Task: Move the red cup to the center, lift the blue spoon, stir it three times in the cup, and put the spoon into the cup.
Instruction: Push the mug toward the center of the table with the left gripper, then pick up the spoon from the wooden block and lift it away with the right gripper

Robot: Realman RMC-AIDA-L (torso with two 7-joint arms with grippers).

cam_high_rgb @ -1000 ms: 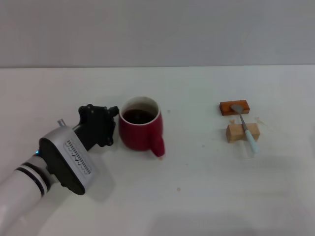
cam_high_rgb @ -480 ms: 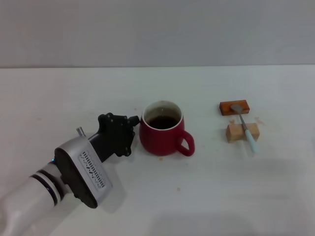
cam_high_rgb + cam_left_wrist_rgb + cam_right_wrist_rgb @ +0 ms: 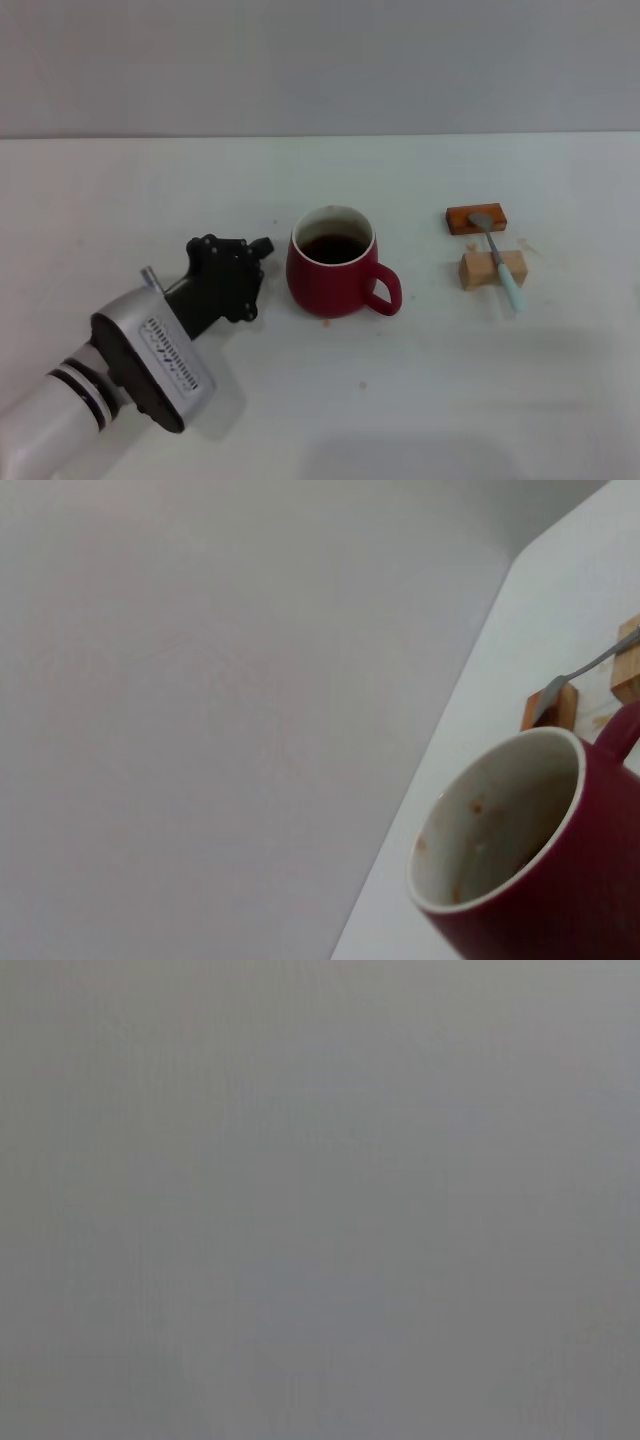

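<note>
Pulled back toward the bench's (image 3: pixel 560 400) near left corner, the left tool (image 3: pixel 262 246) now stands apart from the red cup (image 3: pixel 335 268); whether it is wide or narrow cannot be told. That cup sits mid-bench, so centering looks done. Toward the right edge, the blue spoon (image 3: pixel 500 262) lies untouched across a wooden block (image 3: pixel 482 270), its bowl on an orange-brown block (image 3: pixel 476 218). No right tool shows.

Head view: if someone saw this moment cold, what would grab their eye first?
The red cup stands near the table's middle with dark liquid inside, its handle turned toward the robot's right. The left gripper sits just beside it on the left, apart from its wall. Off to the right, the blue spoon lies untouched across an orange-brown block and a pale wooden block.
</note>
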